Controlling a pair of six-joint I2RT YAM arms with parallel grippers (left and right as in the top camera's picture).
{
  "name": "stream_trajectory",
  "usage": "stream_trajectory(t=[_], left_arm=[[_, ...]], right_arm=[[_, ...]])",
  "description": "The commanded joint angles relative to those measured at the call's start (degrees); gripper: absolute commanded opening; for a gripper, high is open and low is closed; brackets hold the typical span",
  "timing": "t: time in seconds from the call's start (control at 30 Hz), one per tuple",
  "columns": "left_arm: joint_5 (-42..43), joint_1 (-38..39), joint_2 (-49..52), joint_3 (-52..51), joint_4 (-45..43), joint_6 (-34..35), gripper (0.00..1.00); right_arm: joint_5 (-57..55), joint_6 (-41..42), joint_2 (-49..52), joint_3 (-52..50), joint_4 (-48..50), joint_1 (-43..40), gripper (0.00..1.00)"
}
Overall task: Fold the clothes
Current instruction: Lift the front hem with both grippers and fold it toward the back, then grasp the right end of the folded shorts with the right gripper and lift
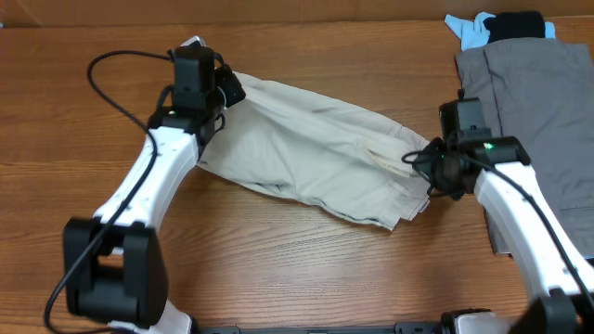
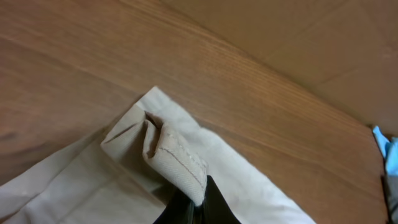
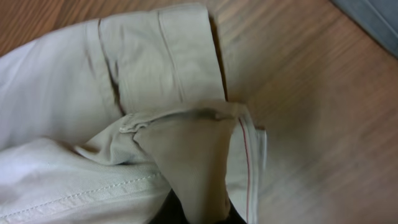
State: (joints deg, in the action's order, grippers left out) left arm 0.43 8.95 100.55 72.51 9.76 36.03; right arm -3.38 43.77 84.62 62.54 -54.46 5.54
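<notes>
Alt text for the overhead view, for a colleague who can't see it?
A beige garment lies across a table, held at its left end by the left gripper and at its right end by the right gripper. A grey garment lies at the right edge, with a blue piece and a black piece beyond it.

Glossy white links point(image 1: 139, 181) meet black joints point(image 1: 111, 269), black cables point(image 1: 91, 67), green lights point(image 1: 489, 146).

wooden table point(image 1: 278, 278), beige clothes point(image 1: 316, 153) spread mid-table, grey garment point(image 1: 548, 111) at right, light-blue and black pieces point(image 1: 501, 26) beyond it
</notes>
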Motion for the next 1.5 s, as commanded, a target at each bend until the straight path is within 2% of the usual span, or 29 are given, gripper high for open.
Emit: stream_trajectory(t=[0.0,0.07,0.1,0.13,0.17,0.2,0.3,0.4,0.5,0.67,0.9,1.1,1.2,1.27,1.37,1.47], left_arm=[[-3.58,0.04,3.41,0.63,-4.35,0.37,0.05],[-3.58,0.31,5.51,0.63,-6.91,0.37,0.09],[-3.58,0.48,7.34,0.63,-9.01,0.37,0.31],[-3.56,0.55,8.22,0.63,-9.73,0.37,0.66],[-3.56,0.57,8.63,0.63,-9.92,0.37,1.00],[-3.56,0.57,8.79,0.63,-9.97,0.33,1.00],[-3.78,0.11,8.11,1.09,-10.03,-3.10,1.00],[-2.62,-0.50,5.81,2.34,-7.67,-7.50,1.00],[3.67,-0.79,1.88,4.87,0.52,-13.94,1.00],[3.82,-0.63,-1.95,9.07,16.57,-18.32,1.00],[2.01,-1.73,-2.21,10.14,29.11,-20.94,1.00],[1.49,-1.95,-2.19,10.14,30.51,-23.50,1.00],[1.46,-1.95,-2.19,10.14,30.69,-23.65,1.00],[1.20,-1.95,-2.16,10.14,30.80,-23.65,1.00],[-1.05,-1.95,-1.64,10.14,30.38,-23.61,1.00],[-2.91,-1.95,-0.92,10.14,30.27,-23.63,1.00]], right_arm=[[-3.91,-2.27,4.96,-0.57,3.78,-1.46,0.04],[-3.85,-3.21,8.35,-0.57,8.44,-1.44,0.08],[-3.65,-3.56,10.86,-0.57,11.56,-1.44,0.22],[-3.63,-3.56,12.52,-0.57,13.27,-1.44,0.53],[-3.45,-3.56,13.42,-0.57,13.97,-1.46,0.78],[-3.43,-3.54,14.10,-0.57,14.40,-1.44,1.00],[-3.39,-3.56,14.03,-0.39,13.73,-1.46,1.00],[-0.85,-3.56,11.91,1.38,8.37,-1.46,1.00],[3.56,-6.23,7.91,2.95,2.49,-1.44,1.00],[7.56,-8.85,5.68,1.99,-3.32,-1.16,1.00],[11.39,-10.27,5.73,-5.07,-1.97,-1.05,1.00],[16.31,-11.28,5.79,-13.09,7.69,-1.05,1.00],[18.86,-13.66,5.81,-16.22,14.23,-1.05,0.92],[18.95,-13.64,5.84,-18.08,17.68,-0.98,0.80],[18.95,-13.57,5.88,-21.29,23.87,-0.61,0.72],[18.95,-13.07,5.92,-23.91,28.89,-0.57,0.58]])
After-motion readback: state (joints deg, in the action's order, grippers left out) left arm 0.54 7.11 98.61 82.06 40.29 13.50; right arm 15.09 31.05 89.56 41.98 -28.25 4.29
